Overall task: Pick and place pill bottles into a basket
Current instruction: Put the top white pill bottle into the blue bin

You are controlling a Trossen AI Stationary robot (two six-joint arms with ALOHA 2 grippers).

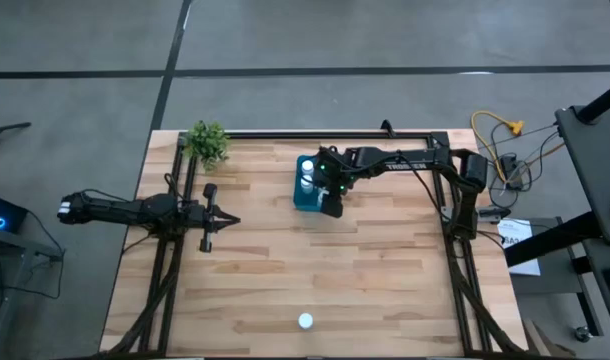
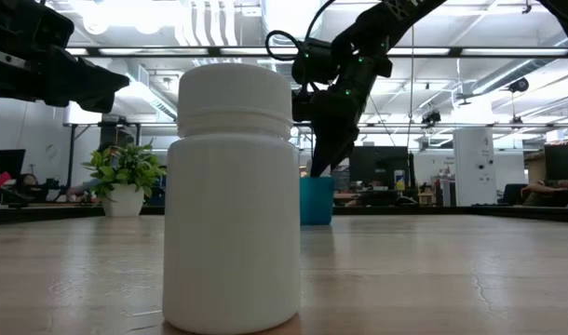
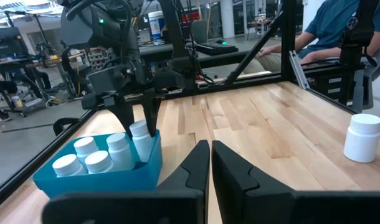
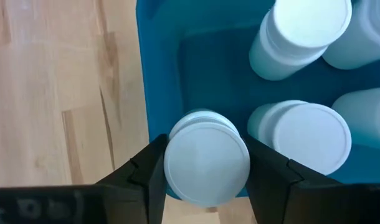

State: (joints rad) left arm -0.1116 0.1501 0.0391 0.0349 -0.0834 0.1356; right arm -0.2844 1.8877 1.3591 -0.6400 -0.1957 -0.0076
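Lowering the right hand (image 3: 135,118), clamped on a pill bottle (image 4: 205,155) over the basket (image 3: 109,177), should go straight down into the free slot under it, clear of four bottles beside it, before releasing; left hand (image 3: 209,165) waits shut, last bottle (image 1: 304,321) well off on the bench (image 1: 385,280).

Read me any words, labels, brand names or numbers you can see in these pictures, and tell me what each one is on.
No text can be read.
Pill bottles in the basket, the one in the right gripper, the one on the table: plain white.
Container behind the table: label too blurred.
Papers on the floor: print too small.
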